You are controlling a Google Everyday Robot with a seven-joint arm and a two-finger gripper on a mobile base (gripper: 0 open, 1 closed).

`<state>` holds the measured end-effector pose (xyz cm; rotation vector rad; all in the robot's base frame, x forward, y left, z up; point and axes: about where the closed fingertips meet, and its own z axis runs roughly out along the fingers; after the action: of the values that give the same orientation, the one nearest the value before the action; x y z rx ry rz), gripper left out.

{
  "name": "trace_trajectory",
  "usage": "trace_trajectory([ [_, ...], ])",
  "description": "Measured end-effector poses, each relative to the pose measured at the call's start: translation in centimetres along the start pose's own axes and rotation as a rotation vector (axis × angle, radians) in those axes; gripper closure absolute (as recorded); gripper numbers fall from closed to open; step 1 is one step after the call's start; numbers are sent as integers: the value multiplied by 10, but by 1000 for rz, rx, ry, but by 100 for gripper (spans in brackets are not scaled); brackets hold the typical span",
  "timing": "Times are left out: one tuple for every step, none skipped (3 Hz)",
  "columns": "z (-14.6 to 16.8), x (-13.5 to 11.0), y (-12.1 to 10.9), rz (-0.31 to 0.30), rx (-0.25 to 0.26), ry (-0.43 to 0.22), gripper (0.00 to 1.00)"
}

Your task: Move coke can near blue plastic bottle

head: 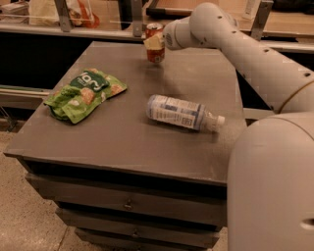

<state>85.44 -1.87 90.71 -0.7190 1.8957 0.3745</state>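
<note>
The coke can, red with a silver top, is upright at the far middle of the table, held a little above the surface. My gripper is shut on the can from its right side, with a pale finger across the can's front. The blue plastic bottle lies on its side in the middle right of the table, cap pointing right, well in front of the can.
A green snack bag lies on the left part of the grey table. My arm reaches over the table's far right. A counter with posts runs behind the table. Drawers are below the front edge.
</note>
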Motion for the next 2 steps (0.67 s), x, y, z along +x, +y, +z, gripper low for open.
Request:
trace_trajectory([
  [-35, -1, -19, 5, 19, 13, 100],
  [-86, 3, -46, 12, 52, 64, 100],
])
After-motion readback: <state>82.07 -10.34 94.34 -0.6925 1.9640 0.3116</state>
